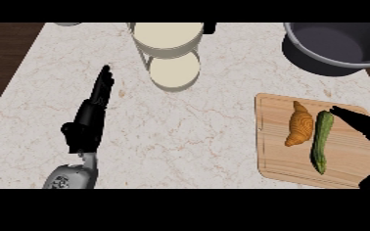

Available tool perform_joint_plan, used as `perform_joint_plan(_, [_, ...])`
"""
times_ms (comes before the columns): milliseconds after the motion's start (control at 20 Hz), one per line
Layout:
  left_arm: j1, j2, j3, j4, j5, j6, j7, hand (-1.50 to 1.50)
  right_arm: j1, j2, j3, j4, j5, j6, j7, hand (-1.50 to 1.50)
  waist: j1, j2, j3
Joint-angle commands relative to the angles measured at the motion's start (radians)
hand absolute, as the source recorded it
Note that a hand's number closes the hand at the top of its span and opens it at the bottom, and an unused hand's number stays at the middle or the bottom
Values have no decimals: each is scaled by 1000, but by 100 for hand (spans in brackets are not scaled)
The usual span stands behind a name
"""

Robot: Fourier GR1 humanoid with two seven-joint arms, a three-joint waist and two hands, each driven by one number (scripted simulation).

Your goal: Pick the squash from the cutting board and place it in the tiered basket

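Left robot hand point(96, 103) lies flat-fingered over the worktop point(202, 122), holding nothing. Right robot hand point(352, 120) pokes in at the right edge, fingers straight, beside the squash point(321, 142) on the cutting board point(278, 161). Tiered basket point(170, 49) sits at the far edge.

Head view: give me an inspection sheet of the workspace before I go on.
Surface: pale marble counter, dark floor at far left.
Job's things: green squash lying on the cutting board; tiered basket at the far edge, both tiers bare.
Clutter: croissant beside the squash; dark pot at far right.
Hands: left hand open, fingers straight, above the counter; right hand at the right edge by the squash's far end, fingers unclear.
Cables: nothing seen.
Surroundings: nothing seen.
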Motion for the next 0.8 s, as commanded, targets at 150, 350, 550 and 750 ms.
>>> perform_joint_plan(150, [-12,-28,11,31,-30,12,-15,0,-1,-23,-19,-25,-5,38,-5,-150,-3,0,0])
perform_joint_plan(350, [-38,-11,43,24,-17,-19,4,0,-57,29,30,101,39,-49,6,-150,-1,0,0])
perform_joint_plan(550, [26,-15,15,-66,-14,-39,38,0,-105,47,39,147,44,-61,26,-150,2,0,0])
perform_joint_plan(750, [-41,-29,39,3,-29,-25,21,0,-79,42,29,210,39,-114,-25,-150,-1,0,0])
